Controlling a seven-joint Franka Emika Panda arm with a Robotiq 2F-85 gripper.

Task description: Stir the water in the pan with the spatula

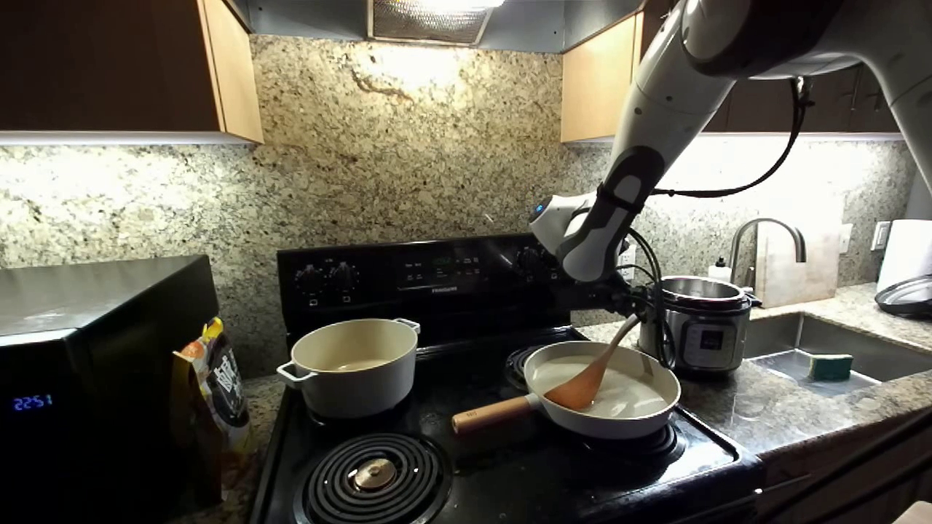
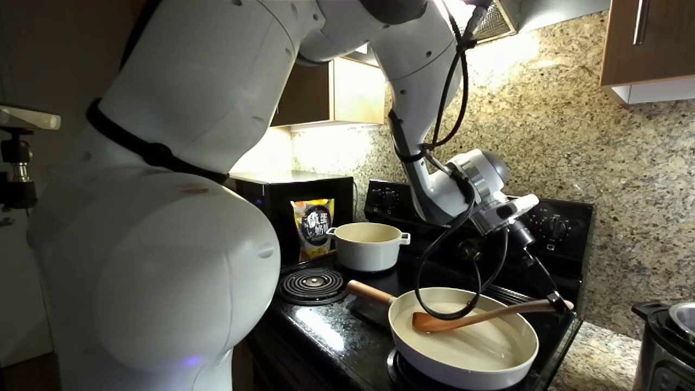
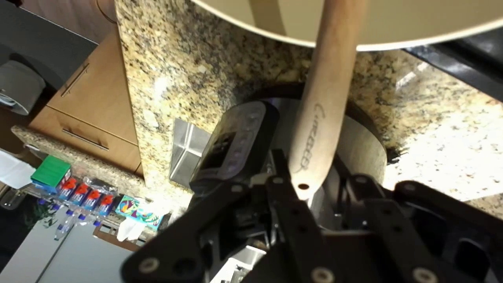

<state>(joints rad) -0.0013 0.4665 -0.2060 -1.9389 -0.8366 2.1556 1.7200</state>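
The cream-white pan (image 1: 619, 428) sits on the front right burner, its wooden handle pointing left over the stove. Pale water (image 2: 472, 347) lies shallow inside it, hard to tell from the pan's floor. The wooden spatula (image 2: 488, 315) leans across the far rim, its blade down in the pan near the handle side. My gripper (image 3: 308, 157) is shut on the spatula's upper end, with a black finger (image 3: 279, 162) along one side of the wood and its partner along the opposite side. In the wrist view the blade is out of frame.
A deeper cream pot (image 1: 357, 393) stands on the back left burner. Beyond the stove's right edge is a steel cooker (image 1: 703, 338), close beside my gripper, then the sink (image 1: 775, 336). A snack bag (image 1: 218, 393) leans by the microwave (image 1: 87, 393). The control panel (image 1: 437, 273) rises behind.
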